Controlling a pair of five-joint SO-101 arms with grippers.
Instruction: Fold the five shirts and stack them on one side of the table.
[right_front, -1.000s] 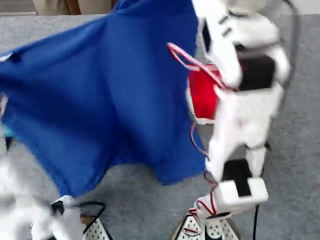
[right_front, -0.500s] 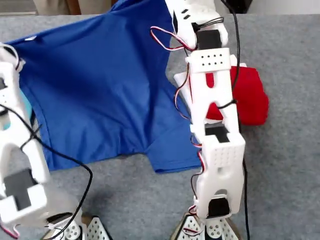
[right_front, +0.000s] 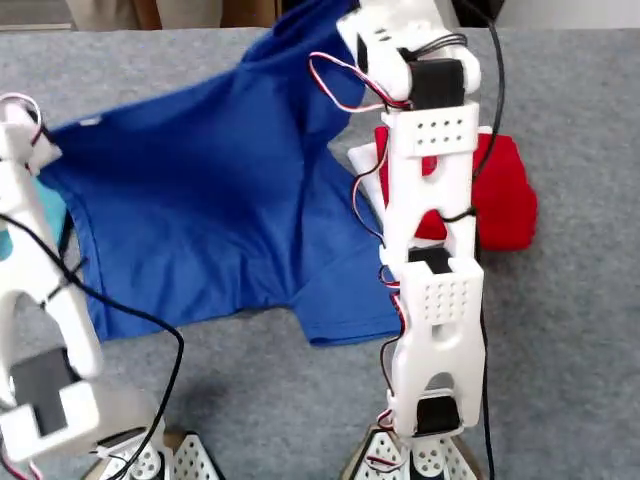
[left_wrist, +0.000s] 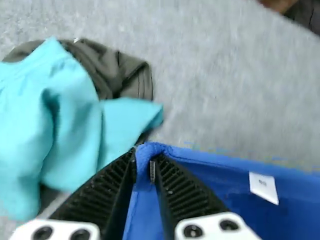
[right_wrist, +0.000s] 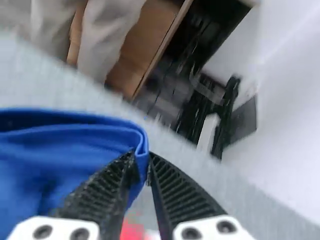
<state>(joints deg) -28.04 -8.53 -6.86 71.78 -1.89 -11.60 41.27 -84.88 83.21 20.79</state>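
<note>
Holding blue shirt (right_front: 200, 220) spread above worktop (right_front: 560, 380), we pinch its edges: left tool (left_wrist: 143, 170) one, right tool (right_wrist: 141, 172) other. Red shirt (right_front: 505, 195) looks folded nearby; teal shirt (left_wrist: 45, 115), dark shirt (left_wrist: 120, 75) heaped unfolded. Most folding left, we judge.

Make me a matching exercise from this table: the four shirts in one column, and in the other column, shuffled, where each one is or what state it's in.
Column one:
1. blue shirt
2. red shirt
3. turquoise shirt
4. dark shirt

Column two:
A. partly under the turquoise shirt
B. pinched at its edge by the left gripper and the right gripper
C. compact bundle on the table beside the right arm
D. crumpled, lying over the dark shirt

Pairs: 1-B, 2-C, 3-D, 4-A.
</note>
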